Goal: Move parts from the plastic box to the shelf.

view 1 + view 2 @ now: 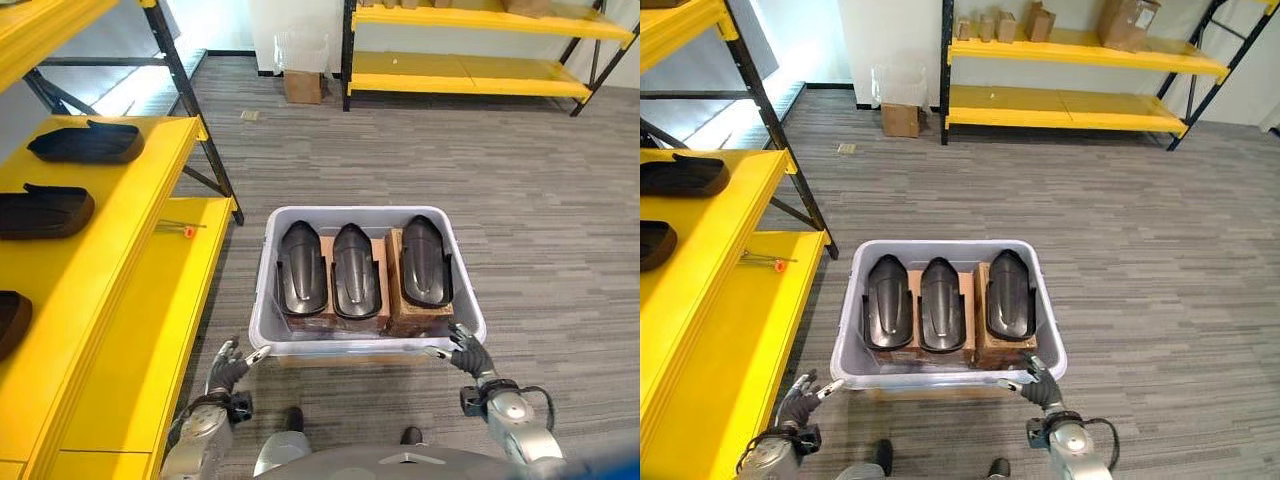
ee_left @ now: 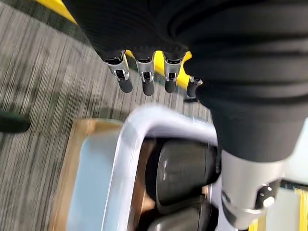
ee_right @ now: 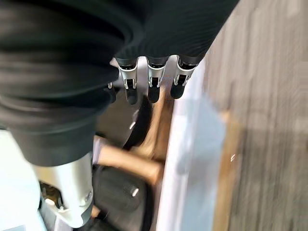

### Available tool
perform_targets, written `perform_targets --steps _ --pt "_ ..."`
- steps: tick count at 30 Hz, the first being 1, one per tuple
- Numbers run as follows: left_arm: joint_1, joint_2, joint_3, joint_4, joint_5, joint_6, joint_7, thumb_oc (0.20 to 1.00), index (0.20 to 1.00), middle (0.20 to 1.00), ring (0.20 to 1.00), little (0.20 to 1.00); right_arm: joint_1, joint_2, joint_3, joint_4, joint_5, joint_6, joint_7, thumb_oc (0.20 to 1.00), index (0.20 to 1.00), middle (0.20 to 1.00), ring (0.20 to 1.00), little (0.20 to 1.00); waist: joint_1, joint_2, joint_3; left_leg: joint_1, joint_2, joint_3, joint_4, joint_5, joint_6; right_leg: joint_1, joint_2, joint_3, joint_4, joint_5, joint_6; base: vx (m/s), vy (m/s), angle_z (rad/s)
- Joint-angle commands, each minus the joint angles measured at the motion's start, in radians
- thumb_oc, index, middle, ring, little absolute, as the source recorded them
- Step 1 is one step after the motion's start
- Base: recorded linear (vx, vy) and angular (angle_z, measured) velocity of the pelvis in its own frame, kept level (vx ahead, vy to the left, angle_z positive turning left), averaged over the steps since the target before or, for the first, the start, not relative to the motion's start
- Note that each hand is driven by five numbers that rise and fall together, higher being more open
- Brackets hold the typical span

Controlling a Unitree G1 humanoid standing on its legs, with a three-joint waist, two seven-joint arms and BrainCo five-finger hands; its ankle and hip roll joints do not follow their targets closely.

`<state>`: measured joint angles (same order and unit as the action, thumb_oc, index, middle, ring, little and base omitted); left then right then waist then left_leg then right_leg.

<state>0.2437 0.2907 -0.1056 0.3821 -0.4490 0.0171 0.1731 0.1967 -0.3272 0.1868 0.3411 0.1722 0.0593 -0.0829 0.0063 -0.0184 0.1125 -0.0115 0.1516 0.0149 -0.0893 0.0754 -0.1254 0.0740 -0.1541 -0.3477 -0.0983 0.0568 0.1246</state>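
A grey plastic box [image 1: 263, 285] stands on a tan base in front of me. Three black moulded parts lie in it side by side on cardboard: left [image 1: 301, 268], middle [image 1: 355, 271], right [image 1: 425, 260]. My left hand [image 1: 226, 372] hovers open by the box's near left corner, thumb toward the rim. At the near right corner my right hand [image 1: 468, 356] is open in the same way. In the wrist views, the straight fingers [image 2: 147, 83] and fingers [image 3: 153, 85] hold nothing above the rim [image 2: 126, 159]. The yellow shelf [image 1: 120, 250] on my left carries three similar black parts [image 1: 88, 143].
A small orange-tipped tool [image 1: 187, 231] lies on the lower yellow shelf board. A black slanted shelf post [image 1: 205, 140] stands beside the box's far left. Far back are another yellow rack [image 1: 470, 72] and a cardboard carton [image 1: 303, 87]. Grey carpet lies right of the box.
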Motion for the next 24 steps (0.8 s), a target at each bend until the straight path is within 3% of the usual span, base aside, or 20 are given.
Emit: perform_targets --steps 1,8,13,19,24 --pt "-0.050 0.034 0.011 -0.036 0.004 -0.045 -0.008 1.000 1.000 1.000 1.000 1.000 -0.031 -0.003 -0.030 -0.057 0.015 -0.045 -0.006 1.000 1.000 1.000 1.000 1.000 0.001 0.029 0.006 0.002 0.034 -0.032 0.002 -0.025 -0.002 0.021 -0.081 -0.002 0.025 -0.041 0.059 0.04 -0.102 -0.04" --pt "0.010 0.015 0.076 -0.080 -0.014 -0.054 -0.009 1.000 1.000 1.000 1.000 1.000 -0.004 -0.017 -0.089 -0.126 0.065 -0.071 -0.028 1.000 1.000 1.000 1.000 1.000 -0.006 0.059 0.007 0.008 0.060 -0.022 0.002 -0.015 -0.027 0.038 -0.048 -0.003 0.011 -0.075 0.041 0.03 -0.066 0.00" --pt "0.075 -0.002 0.170 -0.202 -0.033 -0.088 -0.027 1.000 1.000 1.000 1.000 1.000 0.008 -0.062 -0.174 -0.298 0.075 -0.125 -0.013 1.000 1.000 1.000 1.000 1.000 -0.009 0.078 0.013 0.007 0.071 -0.009 0.002 -0.011 -0.038 0.028 -0.040 0.004 0.011 -0.090 0.039 -0.01 -0.039 -0.02" --pt "0.029 -0.016 0.200 -0.305 -0.081 -0.129 -0.014 1.000 1.000 1.000 1.000 1.000 -0.131 -0.089 -0.168 -0.342 0.051 -0.156 -0.056 1.000 1.000 1.000 1.000 1.000 -0.001 0.095 0.040 -0.034 0.076 0.012 0.002 -0.001 -0.044 -0.031 -0.043 0.027 0.011 -0.078 0.044 -0.07 -0.003 -0.07" --pt "-0.072 0.003 0.160 -0.373 -0.095 -0.161 0.019 1.000 1.000 1.000 1.000 1.000 -0.327 -0.106 -0.114 -0.264 0.067 -0.156 -0.130 1.000 1.000 1.000 1.000 1.000 0.006 0.109 0.078 -0.107 0.075 0.022 0.002 0.017 -0.044 -0.125 -0.049 0.053 0.011 -0.052 0.045 -0.13 0.003 -0.12"
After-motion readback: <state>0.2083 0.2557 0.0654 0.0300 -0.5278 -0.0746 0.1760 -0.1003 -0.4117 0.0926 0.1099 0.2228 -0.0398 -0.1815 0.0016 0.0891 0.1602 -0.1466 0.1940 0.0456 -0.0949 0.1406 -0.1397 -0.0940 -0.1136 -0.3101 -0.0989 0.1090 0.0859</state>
